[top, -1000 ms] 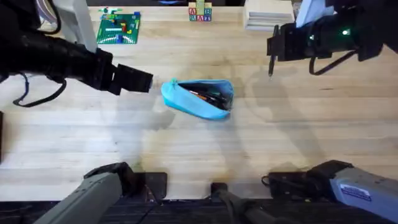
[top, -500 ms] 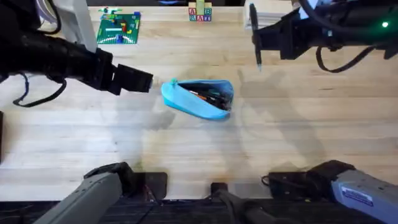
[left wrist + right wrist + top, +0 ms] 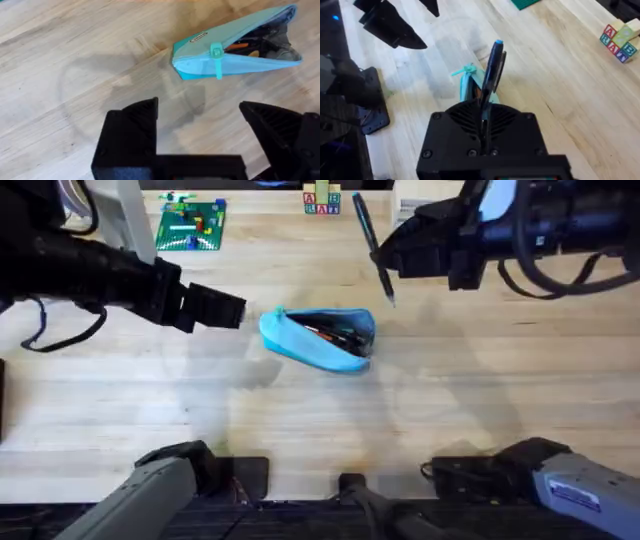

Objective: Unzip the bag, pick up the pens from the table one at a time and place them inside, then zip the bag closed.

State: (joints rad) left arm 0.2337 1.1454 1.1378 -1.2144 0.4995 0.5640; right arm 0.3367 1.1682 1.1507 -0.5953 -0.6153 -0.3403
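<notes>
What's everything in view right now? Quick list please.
bag: one, light blue, table centre, unzipped, pens inside
pen: one, black, held above the table right of the bag
baseplate: one, green with bricks, far left
blocks: small stack, far centre
boards: pale stack, far right
table: one, light wood
left gripper: black, open, beside the bag's left end
right gripper: black, shut on the pen

Bright, even light; faint soft shadows on the table; raised arms blurred.
</notes>
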